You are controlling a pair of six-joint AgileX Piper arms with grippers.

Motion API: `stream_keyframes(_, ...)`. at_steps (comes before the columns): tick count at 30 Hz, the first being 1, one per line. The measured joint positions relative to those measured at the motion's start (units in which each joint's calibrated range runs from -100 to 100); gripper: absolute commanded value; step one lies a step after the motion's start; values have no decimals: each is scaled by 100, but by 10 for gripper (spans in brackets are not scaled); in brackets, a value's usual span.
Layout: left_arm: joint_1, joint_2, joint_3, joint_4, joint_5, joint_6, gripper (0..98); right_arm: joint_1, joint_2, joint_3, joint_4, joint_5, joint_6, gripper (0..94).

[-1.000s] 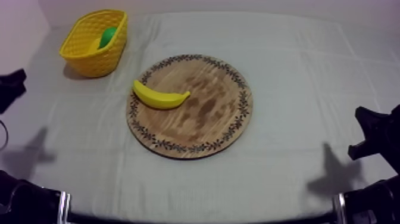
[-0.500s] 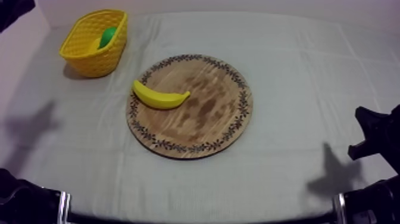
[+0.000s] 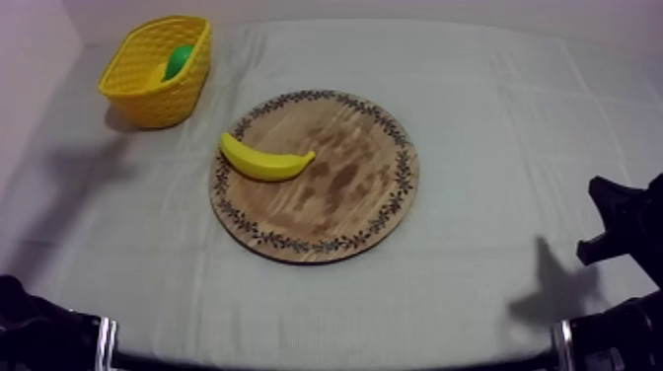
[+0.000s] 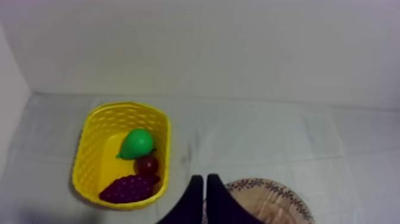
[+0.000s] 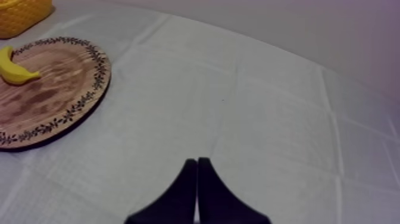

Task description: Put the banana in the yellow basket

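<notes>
**Banana on the wooden board, both grippers closed on nothing**

The banana (image 3: pixel 264 160) lies on the wooden board (image 3: pixel 340 212), at the edge that faces the yellow basket (image 3: pixel 128 87), with one end reaching over the patterned rim. The basket stands on the table (image 3: pixel 493 118) near that same edge, clear of the board, and holds a green pear (image 4: pixel 136 144), a small red fruit (image 4: pixel 147 163) and a bunch of grapes (image 4: pixel 126 188). The left gripper (image 4: pixel 204 199) has its fingers pressed together in a narrow wedge, empty, held high above the table. The right gripper (image 5: pixel 197 190) is likewise closed and empty, over bare cloth well apart from the board, on the side away from the basket.
</notes>
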Motion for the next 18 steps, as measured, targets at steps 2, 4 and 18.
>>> stream_keyframes(2, 110, 322, -405, -58, 317, 122, 0, 0, 0, 0, 0, 0, 0, 3)
stream_keyframes(4, 197, 583, -756, -104, 659, 268, 0, 0, 0, 0, 0, 0, 0, 3)
stream_keyframes(18, 648, 1826, -1718, -273, 2524, 1717, 0, 0, 0, 0, 0, -2, -12, 3)
